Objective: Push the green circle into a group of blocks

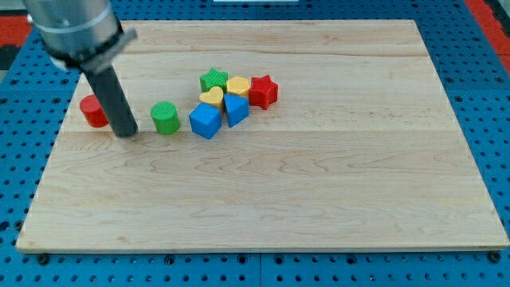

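green circle [166, 117] — my tip [127, 134] just at its left, apart — no fingers here.

A pale wooden board [319, 199] lies on a blue pegboard surface [478, 48]. A dark rod comes down from the view's top left, and my tip [126, 134] rests on the board between two blocks: a red cylinder [93, 111] just to its left and the green circle [166, 117] near its right, touching neither. Further right, close to the green circle but apart from it, sits a tight cluster of blocks: a blue cube [205, 120] nearest, a blue wedge-like block [236, 109] beside it, a yellow heart [211, 97], a green star [213, 79], a yellow block [237, 84] and a red star [263, 91] at the far right.
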